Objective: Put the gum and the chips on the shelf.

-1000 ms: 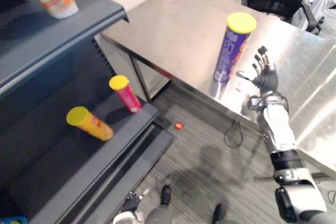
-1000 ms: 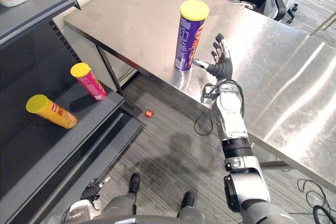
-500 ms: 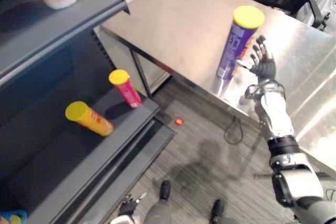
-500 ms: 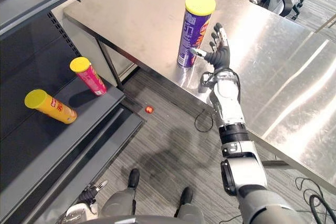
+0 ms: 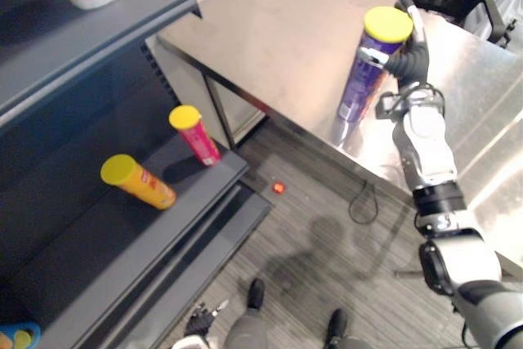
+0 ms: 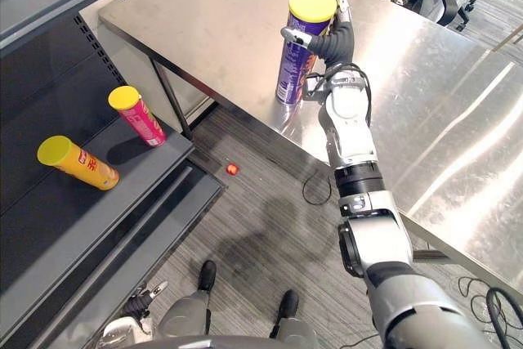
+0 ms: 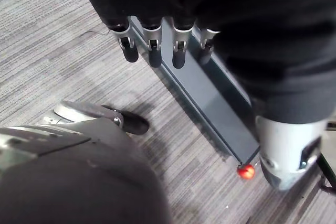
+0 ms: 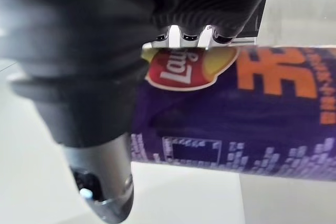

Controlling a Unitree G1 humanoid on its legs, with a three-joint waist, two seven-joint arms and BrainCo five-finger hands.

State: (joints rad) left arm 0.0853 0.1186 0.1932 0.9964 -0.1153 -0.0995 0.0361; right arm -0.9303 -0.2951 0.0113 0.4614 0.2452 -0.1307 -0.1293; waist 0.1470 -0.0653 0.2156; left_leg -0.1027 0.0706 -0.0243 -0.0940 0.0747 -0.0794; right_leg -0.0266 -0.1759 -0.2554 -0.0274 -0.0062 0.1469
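– Purple chips can [image 5: 355, 91] upright near the desk [image 5: 270, 38] edge; right hand [image 5: 406, 61] brackets it, thumb in front, fingers [image 5: 417, 26] straight behind, not yet closed.
– Close low under the lid; steel looks slick. Shelf [image 5: 122, 243] is well left of the can, across grey floor [image 5: 310, 226]. Left hand [image 7: 153, 51] hangs relaxed.

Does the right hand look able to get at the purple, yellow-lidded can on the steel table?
Probably yes: the right hand is at the tall purple yellow-lidded chips can, thumb in front, fingers behind, nothing between.
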